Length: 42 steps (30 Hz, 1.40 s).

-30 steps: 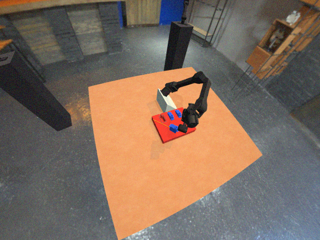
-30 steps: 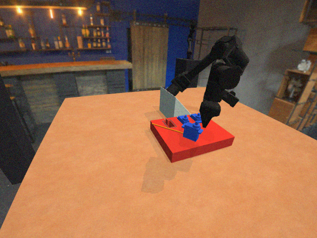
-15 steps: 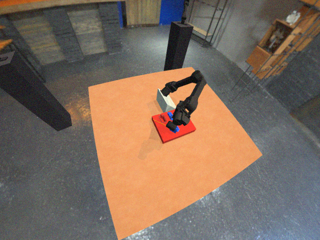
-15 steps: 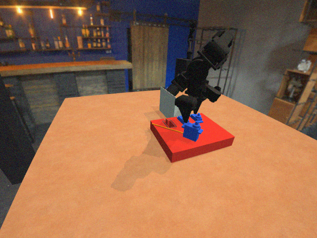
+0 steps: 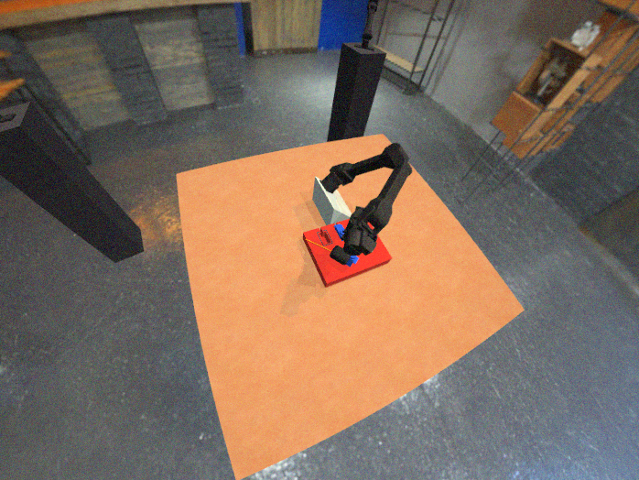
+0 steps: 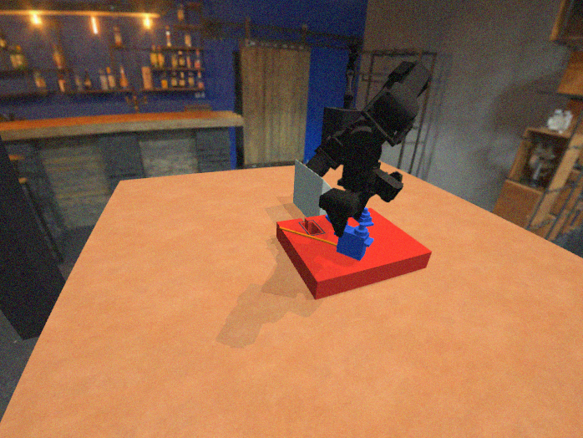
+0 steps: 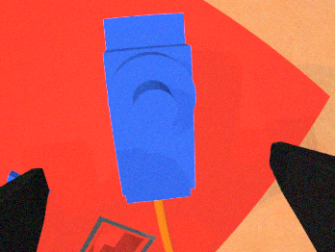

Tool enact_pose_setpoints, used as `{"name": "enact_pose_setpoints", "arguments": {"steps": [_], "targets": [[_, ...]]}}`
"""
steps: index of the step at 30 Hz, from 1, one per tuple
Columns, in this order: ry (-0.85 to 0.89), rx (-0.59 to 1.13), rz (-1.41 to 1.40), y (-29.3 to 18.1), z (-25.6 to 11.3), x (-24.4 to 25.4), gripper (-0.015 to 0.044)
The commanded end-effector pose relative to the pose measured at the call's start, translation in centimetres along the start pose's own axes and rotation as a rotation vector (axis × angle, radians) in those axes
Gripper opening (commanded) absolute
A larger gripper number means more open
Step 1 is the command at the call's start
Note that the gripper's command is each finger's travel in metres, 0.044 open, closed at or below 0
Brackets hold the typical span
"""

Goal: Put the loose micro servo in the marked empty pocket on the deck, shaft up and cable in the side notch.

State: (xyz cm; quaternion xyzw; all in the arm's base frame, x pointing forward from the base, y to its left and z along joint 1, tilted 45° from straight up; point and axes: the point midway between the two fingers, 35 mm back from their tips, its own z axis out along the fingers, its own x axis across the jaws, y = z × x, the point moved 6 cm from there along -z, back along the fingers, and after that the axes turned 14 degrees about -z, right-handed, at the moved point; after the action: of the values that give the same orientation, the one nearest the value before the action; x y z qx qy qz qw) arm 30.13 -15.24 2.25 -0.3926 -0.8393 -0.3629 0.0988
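The loose blue micro servo [image 5: 352,260] [image 6: 352,245] [image 7: 154,144] stands on the red deck [image 5: 330,275] [image 6: 397,236] [image 7: 241,96], output shaft up. Its orange cable [image 5: 317,245] [image 6: 306,235] [image 7: 163,226] runs towards the deck's left corner. The marked pocket [image 5: 324,236] [image 6: 311,227] is empty; its grey outline [image 7: 127,228] shows at the bottom of the wrist view. My gripper [image 6: 352,226] [image 7: 159,168] is open above the servo, one finger on each side of it in the wrist view, nothing held. In the top view the arm hides the fingertips and part of the deck.
Other blue servos sit in the deck beside the pocket; one [image 5: 339,231] [image 6: 365,218] is partly hidden by the arm. A pale upright panel [image 5: 324,202] [image 6: 306,193] stands behind the deck, near the arm's base. The deck lies on an orange table top [image 5: 309,361] [image 6: 282,377].
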Motion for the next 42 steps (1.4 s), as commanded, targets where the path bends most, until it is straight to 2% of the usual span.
{"name": "enact_pose_setpoints", "arguments": {"steps": [1,6,19,24,27,32,42], "targets": [[0.003,-0.004,0.005,0.0,0.8,0.0,0.044],[0.004,-0.004,0.005,0.0,1.3,0.1,0.044],[0.004,-0.004,0.005,0.0,1.3,0.1,0.0099],[0.004,-0.004,0.005,0.0,1.3,0.1,0.0065],[0.003,-0.003,0.005,0.0,0.8,0.0,0.0],[0.003,-0.003,0.006,0.0,-1.5,0.5,0.0],[0.003,-0.003,0.006,-0.1,-1.7,0.7,0.0]]}}
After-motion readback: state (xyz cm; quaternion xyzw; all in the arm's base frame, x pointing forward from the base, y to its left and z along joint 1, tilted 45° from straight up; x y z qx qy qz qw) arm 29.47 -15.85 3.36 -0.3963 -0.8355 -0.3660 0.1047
